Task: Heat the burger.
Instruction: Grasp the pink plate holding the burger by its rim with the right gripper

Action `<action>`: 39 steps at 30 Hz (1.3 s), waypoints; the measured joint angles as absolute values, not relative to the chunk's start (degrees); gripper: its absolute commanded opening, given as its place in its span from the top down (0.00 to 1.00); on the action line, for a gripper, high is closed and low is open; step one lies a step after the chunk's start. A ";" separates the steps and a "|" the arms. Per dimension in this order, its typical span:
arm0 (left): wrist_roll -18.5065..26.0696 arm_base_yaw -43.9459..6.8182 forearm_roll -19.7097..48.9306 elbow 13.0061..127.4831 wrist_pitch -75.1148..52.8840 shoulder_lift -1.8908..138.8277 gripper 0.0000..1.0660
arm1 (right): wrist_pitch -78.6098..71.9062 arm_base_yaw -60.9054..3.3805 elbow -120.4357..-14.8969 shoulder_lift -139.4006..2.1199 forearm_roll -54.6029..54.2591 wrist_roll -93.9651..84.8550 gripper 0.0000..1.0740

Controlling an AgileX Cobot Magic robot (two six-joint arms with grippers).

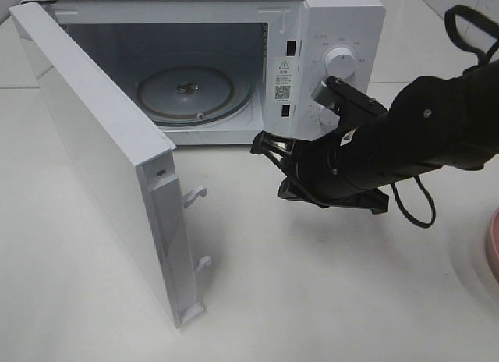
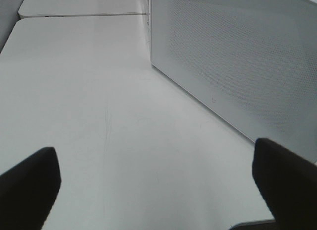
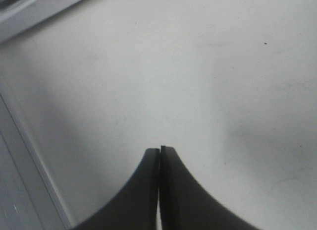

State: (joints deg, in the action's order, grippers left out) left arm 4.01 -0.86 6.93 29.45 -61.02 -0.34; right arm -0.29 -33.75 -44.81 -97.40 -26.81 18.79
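Observation:
The burger is out of view in all three views. A white microwave (image 1: 343, 34) stands at the back with its door (image 1: 93, 159) swung wide to the left, showing a bare glass turntable (image 1: 187, 93). My right gripper (image 1: 260, 146) hovers low over the table in front of the oven's opening, pointing left. Its fingers (image 3: 143, 190) are pressed together with nothing between them, so my right gripper (image 3: 160, 149) is shut. My left gripper (image 2: 156, 160) is open over bare table, its fingers (image 2: 29, 185) far apart and empty, beside the door's meshed outer face (image 2: 237, 56).
A pink plate's rim (image 1: 493, 245) shows at the right edge of the table. The open door juts towards the front left, its latch hooks (image 1: 195, 196) sticking out. A black cable (image 1: 417, 210) hangs under my right arm. The door's edge (image 3: 20, 180) lies close to the right gripper.

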 measured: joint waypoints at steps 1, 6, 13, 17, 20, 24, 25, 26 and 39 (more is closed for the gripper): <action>4.01 -0.86 6.93 29.45 -61.02 -0.34 0.08 | -0.29 -33.75 -44.81 -97.40 -26.81 18.79 0.95; 4.01 -0.86 6.93 29.45 -61.02 -0.34 0.08 | 8.42 -33.75 -44.75 -92.88 -15.99 15.07 0.94; 4.01 -0.86 6.93 29.45 -61.02 -0.34 0.08 | 20.68 -32.14 -44.75 -89.27 -8.08 14.73 0.90; 4.01 -0.86 6.93 29.45 -61.02 -0.34 0.08 | 24.92 -30.71 -44.75 -87.49 -6.53 13.87 0.83; 4.01 -0.86 6.93 29.45 -61.02 -0.34 0.08 | 27.90 -29.34 -44.75 -85.20 -5.90 12.49 0.68; 4.01 -0.86 6.93 29.45 -61.02 -0.34 0.08 | 31.17 -27.73 -44.75 -81.19 -3.04 10.89 0.32; 4.01 -0.86 6.93 29.45 -61.02 -0.34 0.08 | 31.17 -27.73 -44.75 -81.19 -3.04 10.89 0.32; 4.01 -0.86 6.93 29.45 -61.02 -0.34 0.08 | 32.26 -27.73 -44.75 -80.50 -1.66 10.54 0.23; 4.01 -0.86 6.93 29.45 -61.02 -0.34 0.08 | 46.64 -26.30 -44.75 -77.01 7.51 10.37 0.11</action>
